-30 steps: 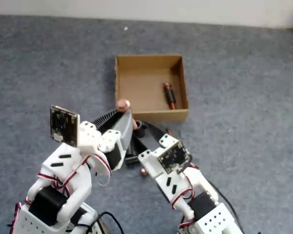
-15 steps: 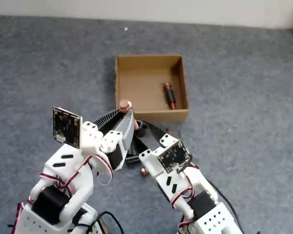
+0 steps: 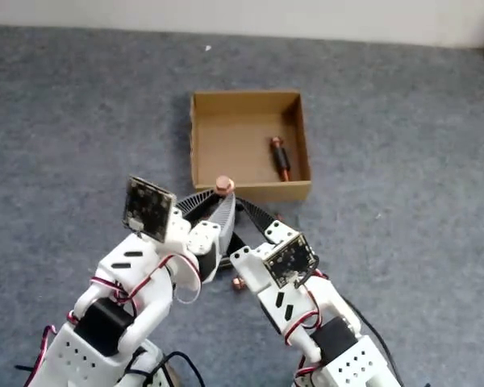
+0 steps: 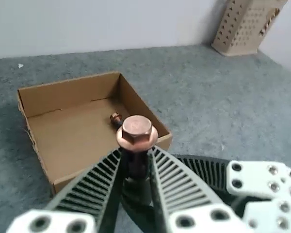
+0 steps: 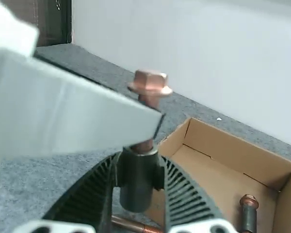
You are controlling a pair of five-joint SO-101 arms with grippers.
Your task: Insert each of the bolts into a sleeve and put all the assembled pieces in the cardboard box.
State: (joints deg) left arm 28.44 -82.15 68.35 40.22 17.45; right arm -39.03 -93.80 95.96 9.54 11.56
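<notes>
High view: the left gripper (image 3: 223, 201) held a bolt (image 3: 224, 186) upright just in front of the cardboard box (image 3: 195, 137). One assembled piece (image 3: 281, 159) lay inside the box, and a loose bolt (image 3: 238, 284) lay on the carpet (image 3: 403, 161) between the arms.

Left wrist view: the jaws stood narrow, clamped on the shank under the head. Judgement: the bolt should be kept in line with the sleeve (image 4: 136, 190) and pressed straight down, as any tilt would likely jam it.

Right wrist view: the right gripper (image 5: 136, 196) was closed round the dark sleeve, with the shank meeting its mouth.
</notes>
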